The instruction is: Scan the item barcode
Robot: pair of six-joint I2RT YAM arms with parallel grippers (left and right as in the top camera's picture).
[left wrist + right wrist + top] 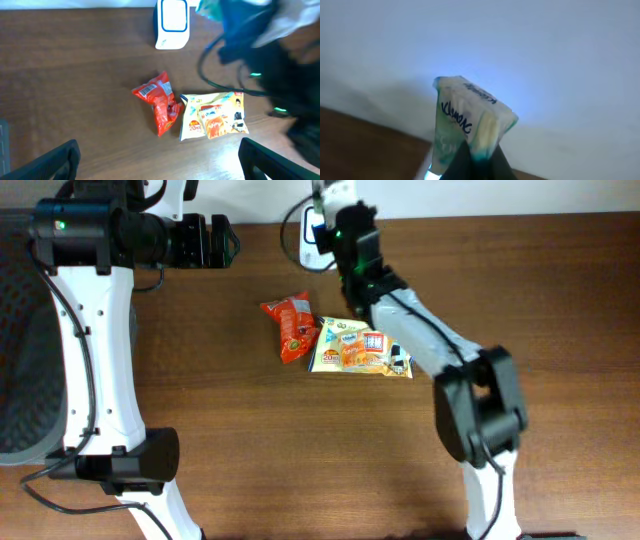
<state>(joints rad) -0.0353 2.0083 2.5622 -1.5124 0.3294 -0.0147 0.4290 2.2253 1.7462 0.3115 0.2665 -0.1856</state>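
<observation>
The right gripper is clenched on a Kleenex tissue pack right by the white barcode scanner at the table's far edge, while the left gripper hangs spread wide.

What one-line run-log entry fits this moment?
right gripper: shut on Kleenex pack, at barcode scanner | left gripper: open, empty | red packet, yellow packet: on table

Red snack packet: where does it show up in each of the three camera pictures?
Overhead: red snack packet near the centre, slightly left and up.
Left wrist: about mid-picture.
Right wrist: not in it.
Shared landmark: the yellow packet lies just right of it in both views.
</observation>
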